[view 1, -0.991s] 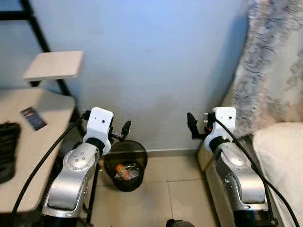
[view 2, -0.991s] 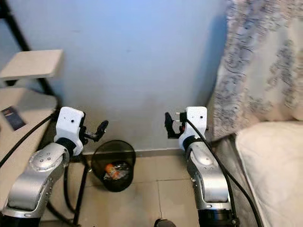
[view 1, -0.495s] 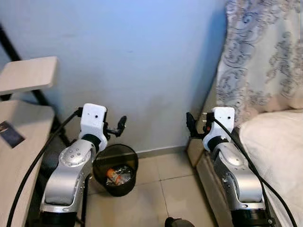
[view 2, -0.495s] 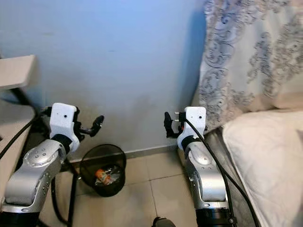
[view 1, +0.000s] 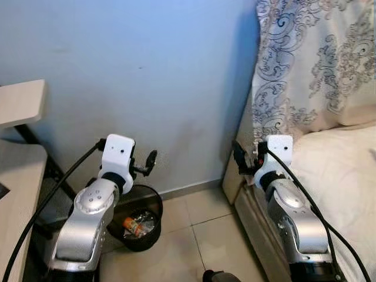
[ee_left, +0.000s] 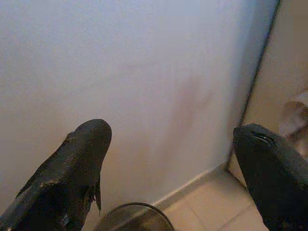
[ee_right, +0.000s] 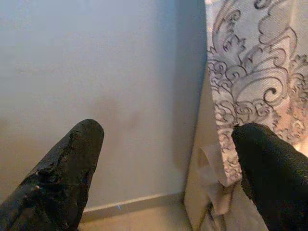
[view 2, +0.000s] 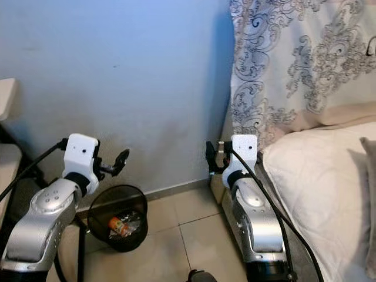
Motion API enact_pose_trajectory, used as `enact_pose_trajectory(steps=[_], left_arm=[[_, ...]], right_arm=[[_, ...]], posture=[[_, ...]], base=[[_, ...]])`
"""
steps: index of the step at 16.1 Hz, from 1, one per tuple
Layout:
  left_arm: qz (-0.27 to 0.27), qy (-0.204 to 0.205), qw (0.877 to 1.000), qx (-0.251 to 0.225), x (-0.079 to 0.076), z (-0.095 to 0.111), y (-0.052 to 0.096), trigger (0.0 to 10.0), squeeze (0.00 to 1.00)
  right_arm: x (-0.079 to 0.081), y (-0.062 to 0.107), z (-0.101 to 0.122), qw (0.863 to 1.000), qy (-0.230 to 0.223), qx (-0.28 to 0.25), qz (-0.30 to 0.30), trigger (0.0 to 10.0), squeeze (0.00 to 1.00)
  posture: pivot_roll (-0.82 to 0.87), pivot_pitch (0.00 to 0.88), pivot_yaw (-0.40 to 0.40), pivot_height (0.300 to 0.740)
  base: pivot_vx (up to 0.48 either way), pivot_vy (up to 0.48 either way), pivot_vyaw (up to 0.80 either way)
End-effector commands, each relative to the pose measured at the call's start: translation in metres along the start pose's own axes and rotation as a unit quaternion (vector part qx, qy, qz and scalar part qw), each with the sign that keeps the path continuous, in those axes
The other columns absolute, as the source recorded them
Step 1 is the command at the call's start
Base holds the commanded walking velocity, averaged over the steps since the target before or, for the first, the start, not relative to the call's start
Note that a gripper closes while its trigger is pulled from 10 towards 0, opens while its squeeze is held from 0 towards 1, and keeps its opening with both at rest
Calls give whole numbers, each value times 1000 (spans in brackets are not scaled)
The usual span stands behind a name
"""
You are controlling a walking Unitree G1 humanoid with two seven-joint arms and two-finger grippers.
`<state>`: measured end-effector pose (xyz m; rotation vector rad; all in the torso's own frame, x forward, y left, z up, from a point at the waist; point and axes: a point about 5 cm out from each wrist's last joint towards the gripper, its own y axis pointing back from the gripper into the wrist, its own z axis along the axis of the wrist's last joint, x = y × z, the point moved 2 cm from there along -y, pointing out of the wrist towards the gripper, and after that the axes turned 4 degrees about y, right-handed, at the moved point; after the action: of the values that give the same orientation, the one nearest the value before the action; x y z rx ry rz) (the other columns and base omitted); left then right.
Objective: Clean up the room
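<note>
- Turning to its right since a second ago, the robot's head now sees more of the curtain (view 1: 311,64) and the bed (view 2: 317,194), and less of the desk (view 1: 17,170); the arms are held up as before.
- The trash bin (view 1: 136,218), a round black mesh one, stands on the tiled floor (view 1: 194,235) against the blue wall (view 1: 147,76), just below and a little ahead of the left gripper (view 1: 150,160).
- Inside the bin lies some rubbish: an orange bit and something clear and crinkly.
- The left gripper is lifted in front of the wall with its two black fingers (ee_left: 72,173) spread wide and nothing between them. Seen from its wrist, the rim of the bin peeks up between the fingers.
- The right gripper (view 1: 239,160) is lifted too, near the corner where the wall meets the bed frame (view 1: 252,217). Its fingers (ee_right: 62,178) are also spread apart and hold nothing.
- Just beside the right gripper, on its outer side, hangs the white curtain with grey swirls, and under it lies the bed with a pale cover.
- Out past the left arm stands the light wood desk with a small shelf (view 1: 20,101) above it, and a black cable (view 1: 53,194) runs along that arm.
</note>
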<state>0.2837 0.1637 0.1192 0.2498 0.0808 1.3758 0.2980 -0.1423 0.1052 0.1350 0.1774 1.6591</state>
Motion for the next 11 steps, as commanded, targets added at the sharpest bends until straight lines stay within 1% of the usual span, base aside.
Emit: enact_pose_trajectory(steps=[1,2,3,4,5,7,8,10,11], left_arm=[[14,-9,1000,-11,2,1,2,10000,0],[20,-1,1000,-7,5,-1,3,10000,0],[27,27,999,2,10,-4,6,10000,0],[35,36,999,6,14,-6,8,10000,0],[40,37,999,4,15,-6,9,10000,0],[61,53,997,-12,20,-4,11,10000,0],[74,55,996,-17,23,-5,13,10000,0],[100,41,994,-22,29,-7,16,10000,0],[103,43,994,-22,30,-7,17,10000,0]], right_arm=[[-1,3,3,1000,9,-8,1,10000,0],[-3,4,2,1000,9,-7,0,10000,0],[-5,6,0,1000,5,-5,-2,10000,0],[-8,9,-2,1000,4,-2,-8,10000,0],[-9,10,-4,1000,7,1,-11,10000,0],[-9,11,-7,1000,10,3,-11,10000,0],[-9,12,-8,1000,10,4,-11,10000,0],[-6,13,-10,1000,8,6,-11,10000,0],[-6,13,-10,1000,7,6,-11,10000,0]], posture=[[-33,0,20,740],[-33,0,20,740],[-33,0,17,740],[-31,0,15,740],[-30,0,15,740],[-26,0,14,740],[-24,0,13,740],[-17,0,8,740],[-17,0,8,740]], base=[[0,0,-800],[0,0,-800],[0,0,-800],[0,0,-800],[0,0,-800],[0,0,-800],[0,0,-800],[0,0,-800],[0,0,-800]])
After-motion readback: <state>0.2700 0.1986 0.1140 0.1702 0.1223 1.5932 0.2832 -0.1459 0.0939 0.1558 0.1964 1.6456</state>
